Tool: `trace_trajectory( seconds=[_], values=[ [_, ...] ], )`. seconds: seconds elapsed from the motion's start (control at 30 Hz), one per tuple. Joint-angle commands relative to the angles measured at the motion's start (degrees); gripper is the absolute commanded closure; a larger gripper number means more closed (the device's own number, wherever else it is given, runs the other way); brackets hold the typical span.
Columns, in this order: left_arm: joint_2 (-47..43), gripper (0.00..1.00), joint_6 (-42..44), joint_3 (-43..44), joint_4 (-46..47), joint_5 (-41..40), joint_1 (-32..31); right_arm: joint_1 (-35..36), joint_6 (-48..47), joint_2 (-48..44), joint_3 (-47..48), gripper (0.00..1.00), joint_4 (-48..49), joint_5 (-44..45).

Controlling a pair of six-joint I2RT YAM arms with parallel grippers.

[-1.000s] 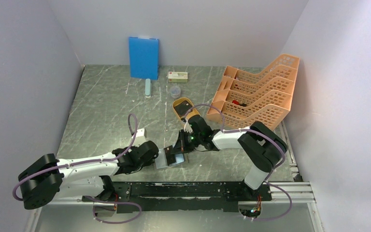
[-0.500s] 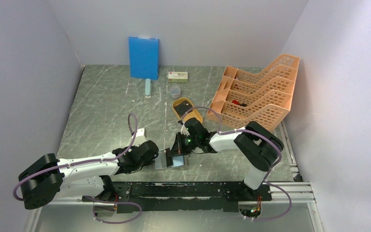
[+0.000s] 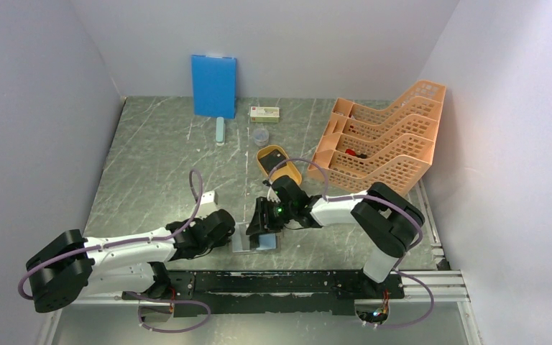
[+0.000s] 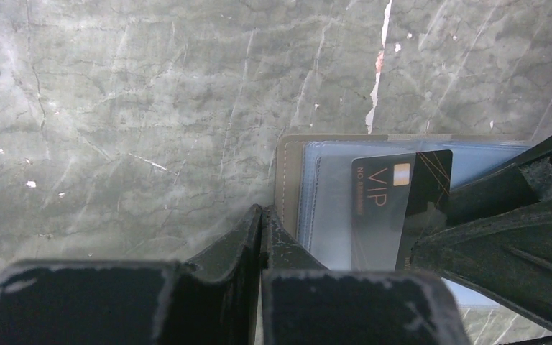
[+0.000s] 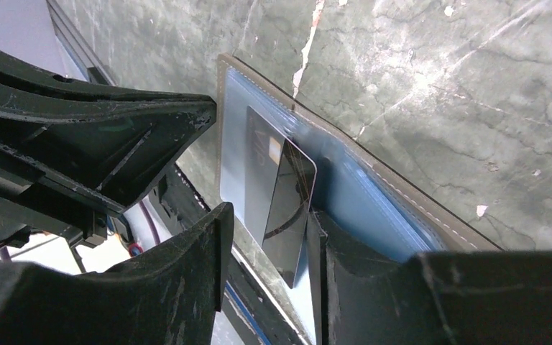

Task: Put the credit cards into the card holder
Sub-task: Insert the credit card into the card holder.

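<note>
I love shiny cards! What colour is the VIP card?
The VIP card is black with gold lettering and lines, clearest in the left wrist view.

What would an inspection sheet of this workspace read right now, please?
Surface: table grey, marbled, scratched.
Job's things: holder lying open; one card partly in its pocket.
Clutter: board, box, cup at the back; tray mid-table; rack on the right.
Grippers: left gripper shut at the holder's edge; right gripper open around the card.
Cables: purple cable loops on both arms, off the holder.
Surroundings: pale walls on three sides.
</note>
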Motion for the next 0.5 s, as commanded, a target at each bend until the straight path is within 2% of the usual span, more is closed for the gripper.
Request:
trace_trajectory(
  seconds=[0.0, 0.47],
  values=[
    [0.9, 0.93, 0.9, -2.5, -1.6, 4.2, 0.2, 0.9, 0.1, 0.2, 1.8, 0.55, -1.1, 0.5],
    [-0.1, 0.95, 1.9, -3.4, 0.6, 5.5, 0.2, 4.7, 0.8, 4.4, 6.2, 0.58, -1.8, 0.0]
  ],
)
